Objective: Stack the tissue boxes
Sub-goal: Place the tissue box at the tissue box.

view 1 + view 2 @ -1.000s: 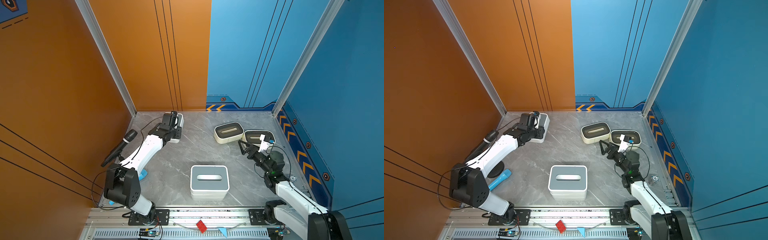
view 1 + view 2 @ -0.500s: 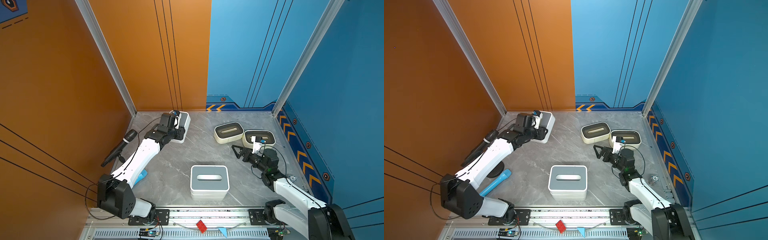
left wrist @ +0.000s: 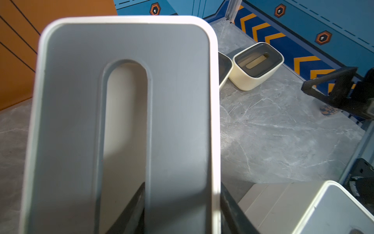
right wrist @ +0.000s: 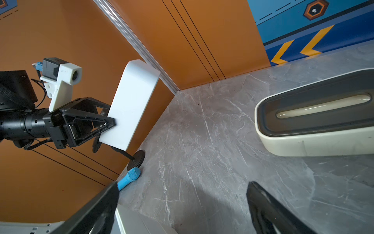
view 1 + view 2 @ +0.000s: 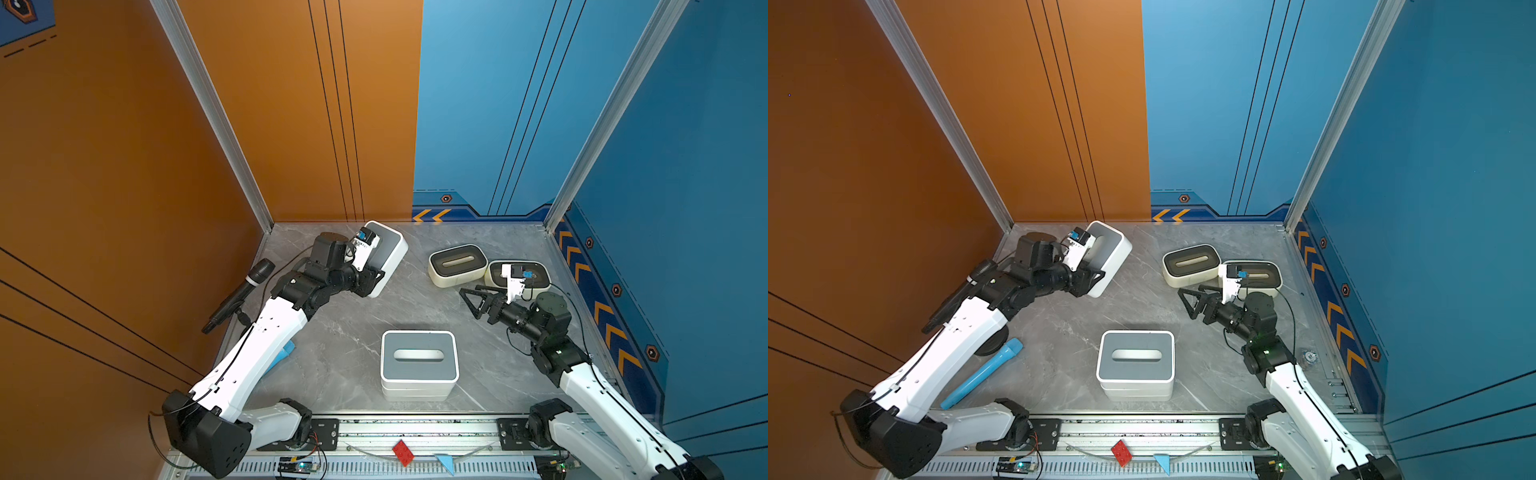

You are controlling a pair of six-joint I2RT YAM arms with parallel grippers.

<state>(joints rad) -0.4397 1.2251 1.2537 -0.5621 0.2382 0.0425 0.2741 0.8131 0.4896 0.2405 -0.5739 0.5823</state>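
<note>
My left gripper (image 5: pixel 372 277) (image 3: pixel 182 208) is shut on a white tissue box with a grey top (image 5: pixel 385 251) (image 5: pixel 1108 253) (image 3: pixel 125 121), one finger in its slot and one outside its wall. The box hangs tilted above the back left of the floor. A stack of white grey-topped tissue boxes (image 5: pixel 419 361) (image 5: pixel 1136 361) stands front centre. Two cream tissue boxes with dark tops (image 5: pixel 457 264) (image 5: pixel 536 272) sit side by side at the back right. My right gripper (image 5: pixel 469 293) (image 4: pixel 182 202) is open and empty, just in front of them.
A black microphone on a stand (image 5: pixel 241 291) leans by the orange left wall, and a blue microphone (image 5: pixel 982 378) lies on the floor under my left arm. Walls close in the back and both sides. A red piece (image 5: pixel 403 452) rests on the front rail.
My left gripper has raised the grey-topped box off the floor, tilted it, and carried it a little right. My right gripper has swung left, away from the cream boxes.
</note>
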